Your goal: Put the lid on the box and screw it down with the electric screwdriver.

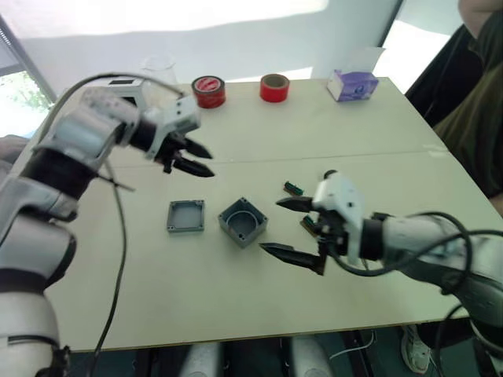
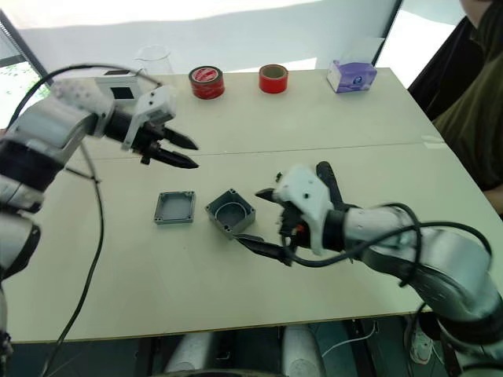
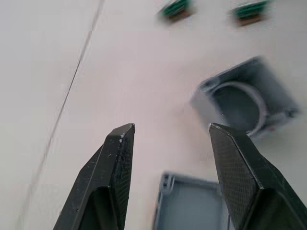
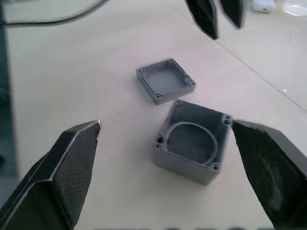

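Grey box [image 1: 243,221] open-top on table [image 1: 157,298], lid [image 1: 185,216] just left, apart. Right gripper [image 1: 289,228] jaws apart, right of box. Left gripper [image 1: 194,158] jaws apart, far of lid.

A pale table [image 1: 354,133] stands before a bright, perhaps white, wall [image 1: 236,47]

Matt grey plastic box [image 4: 189,143] and lid [image 4: 165,80] on smooth matt table [image 1: 330,141]
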Available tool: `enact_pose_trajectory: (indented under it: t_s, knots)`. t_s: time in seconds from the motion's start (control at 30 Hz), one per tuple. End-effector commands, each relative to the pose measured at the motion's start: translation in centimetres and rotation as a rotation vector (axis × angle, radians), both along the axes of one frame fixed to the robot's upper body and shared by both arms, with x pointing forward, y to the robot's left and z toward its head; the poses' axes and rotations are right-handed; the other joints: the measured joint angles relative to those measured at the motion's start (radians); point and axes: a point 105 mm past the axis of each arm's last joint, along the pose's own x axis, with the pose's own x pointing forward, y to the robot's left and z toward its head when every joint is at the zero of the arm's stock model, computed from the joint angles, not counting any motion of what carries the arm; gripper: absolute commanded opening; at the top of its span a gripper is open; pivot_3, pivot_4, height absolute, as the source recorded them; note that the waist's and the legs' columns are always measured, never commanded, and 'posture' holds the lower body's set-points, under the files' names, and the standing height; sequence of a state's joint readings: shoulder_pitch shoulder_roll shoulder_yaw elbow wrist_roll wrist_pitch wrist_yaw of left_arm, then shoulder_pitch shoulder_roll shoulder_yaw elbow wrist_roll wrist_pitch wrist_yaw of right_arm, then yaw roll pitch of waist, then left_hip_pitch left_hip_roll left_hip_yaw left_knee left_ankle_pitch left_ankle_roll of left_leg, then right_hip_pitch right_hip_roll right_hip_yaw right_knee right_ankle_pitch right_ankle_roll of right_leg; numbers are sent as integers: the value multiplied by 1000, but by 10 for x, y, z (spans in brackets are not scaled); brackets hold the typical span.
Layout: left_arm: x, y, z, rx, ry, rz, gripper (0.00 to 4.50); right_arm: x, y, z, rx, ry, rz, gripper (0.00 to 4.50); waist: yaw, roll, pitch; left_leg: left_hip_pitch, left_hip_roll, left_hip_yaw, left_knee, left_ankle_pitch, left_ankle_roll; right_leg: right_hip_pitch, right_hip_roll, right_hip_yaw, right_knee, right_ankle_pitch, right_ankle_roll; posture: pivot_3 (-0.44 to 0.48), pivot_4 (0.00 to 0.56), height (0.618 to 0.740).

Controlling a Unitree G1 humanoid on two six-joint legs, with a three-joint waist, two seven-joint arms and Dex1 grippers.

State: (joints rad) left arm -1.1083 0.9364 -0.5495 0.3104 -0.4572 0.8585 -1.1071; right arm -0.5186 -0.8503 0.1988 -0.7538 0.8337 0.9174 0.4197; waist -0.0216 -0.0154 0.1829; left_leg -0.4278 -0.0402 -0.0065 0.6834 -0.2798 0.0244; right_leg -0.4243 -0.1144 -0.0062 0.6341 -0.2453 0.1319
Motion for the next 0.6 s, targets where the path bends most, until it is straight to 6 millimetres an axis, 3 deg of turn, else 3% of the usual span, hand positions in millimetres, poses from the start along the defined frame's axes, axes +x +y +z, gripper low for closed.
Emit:
enact_pose_trajectory:
  t_s: [0.03,0.2,0.4,0.6]
  knots:
    - [-20,19,10,30,39,290,2471,5,15,9,30,-92,60,4500,7,-2,1,0,0,0,0,0,0,0,0,0,0,0,0,0,150,740]
    - [-36,37,-10,45,108,530,2471,4,35,11,60,-118,147,4500,13,-2,1,0,-1,0,1,1,-2,1,-1,0,0,0,0,0,150,740]
    - [-36,44,-26,34,156,596,2471,6,45,4,64,-114,181,4500,12,-3,1,1,-1,0,0,5,-9,0,-1,0,2,0,0,0,150,740]
    - [-31,44,-37,42,225,637,2471,9,43,2,56,-119,157,4500,11,-3,1,1,-2,0,0,6,-10,-1,-2,0,3,0,0,0,150,740]
